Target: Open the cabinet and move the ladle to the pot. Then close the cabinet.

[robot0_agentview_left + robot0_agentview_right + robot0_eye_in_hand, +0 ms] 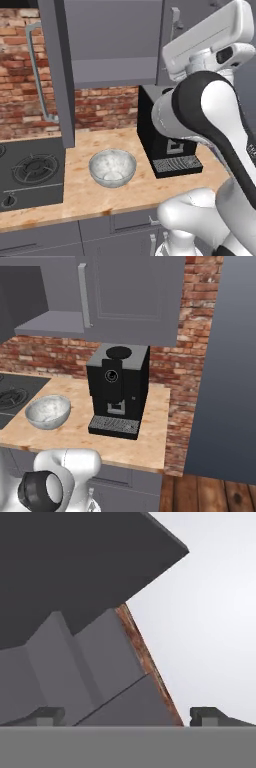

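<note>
Gripper (127, 716) spread wide, empty, cabinet (107, 42) door ajar, bowl (112, 167) on counter (125, 192)

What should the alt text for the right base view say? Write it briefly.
A black coffee machine stands on a wooden counter against a brick wall, with a marbled grey bowl to its left. Above hangs a grey cabinet, its left door open.

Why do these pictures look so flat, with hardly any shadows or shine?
Left base view: even light, only a faint shadow under the bowl, everything slightly soft. Right base view: the coffee machine is matte, no glare. Hand view: plain grey cabinet faces against blank white, edges sharp, no blur.
</note>
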{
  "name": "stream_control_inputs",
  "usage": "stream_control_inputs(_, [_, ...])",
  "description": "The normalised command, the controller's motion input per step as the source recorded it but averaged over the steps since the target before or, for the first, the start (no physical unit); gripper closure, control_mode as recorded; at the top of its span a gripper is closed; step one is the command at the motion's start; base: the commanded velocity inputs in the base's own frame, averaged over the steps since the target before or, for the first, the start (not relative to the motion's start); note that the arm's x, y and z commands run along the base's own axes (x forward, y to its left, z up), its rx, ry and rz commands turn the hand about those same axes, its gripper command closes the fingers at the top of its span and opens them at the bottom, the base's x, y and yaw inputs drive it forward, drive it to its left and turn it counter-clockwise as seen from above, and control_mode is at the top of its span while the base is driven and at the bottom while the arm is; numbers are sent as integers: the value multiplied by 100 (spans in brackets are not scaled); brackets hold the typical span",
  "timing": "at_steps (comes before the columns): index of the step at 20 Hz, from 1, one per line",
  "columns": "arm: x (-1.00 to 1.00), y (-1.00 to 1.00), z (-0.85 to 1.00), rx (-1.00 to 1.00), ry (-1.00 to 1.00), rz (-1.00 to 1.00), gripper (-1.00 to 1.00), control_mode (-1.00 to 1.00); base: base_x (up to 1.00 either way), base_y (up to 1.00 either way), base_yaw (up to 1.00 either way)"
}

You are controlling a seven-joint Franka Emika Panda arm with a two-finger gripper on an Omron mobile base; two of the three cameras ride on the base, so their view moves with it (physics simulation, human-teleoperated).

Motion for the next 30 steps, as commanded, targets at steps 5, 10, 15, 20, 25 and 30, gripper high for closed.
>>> stream_control_inputs(5, [-8, 3, 1, -76, -55, 3, -100, -100, 0, 0, 0])
stream_control_inputs(10, [-8, 9, -4, -84, -53, 0, -100, -100, 0, 0, 0])
stream_control_inputs(15, [-30, 31, -27, -87, -54, -4, -100, -100, 0, 0, 0])
stream_control_inputs(20, [-11, 31, -45, -86, -48, -12, -100, -100, 0, 0, 0])
stream_control_inputs(25, [-3, 67, -54, -82, -48, -20, -100, -100, 0, 0, 0])
stream_control_inputs(30, [-11, 77, -50, -74, -56, -28, -100, -100, 0, 0, 0])
